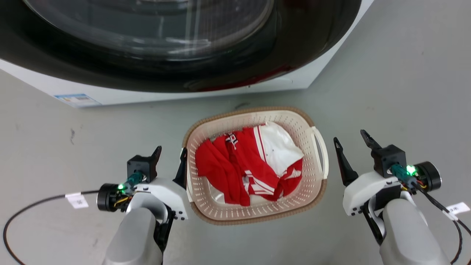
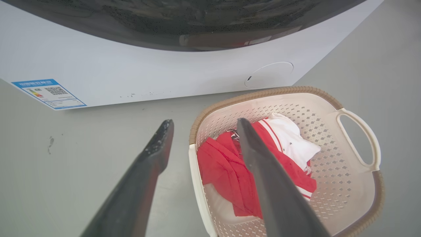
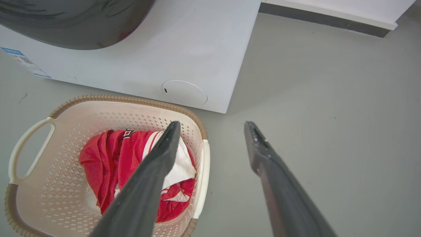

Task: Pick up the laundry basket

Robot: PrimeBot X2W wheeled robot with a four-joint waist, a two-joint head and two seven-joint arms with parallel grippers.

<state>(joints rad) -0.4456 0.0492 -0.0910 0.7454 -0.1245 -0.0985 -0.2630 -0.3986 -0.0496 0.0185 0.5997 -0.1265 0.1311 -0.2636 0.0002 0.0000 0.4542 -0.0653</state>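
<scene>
Basket (image 1: 235, 210) long axis approx L-R

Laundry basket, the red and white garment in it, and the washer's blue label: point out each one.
laundry basket (image 1: 232, 209): head view, near perforated wall.
red and white garment (image 1: 220, 162): head view, red fold at its left.
blue label (image 2: 49, 93): left wrist view, label's middle.
</scene>
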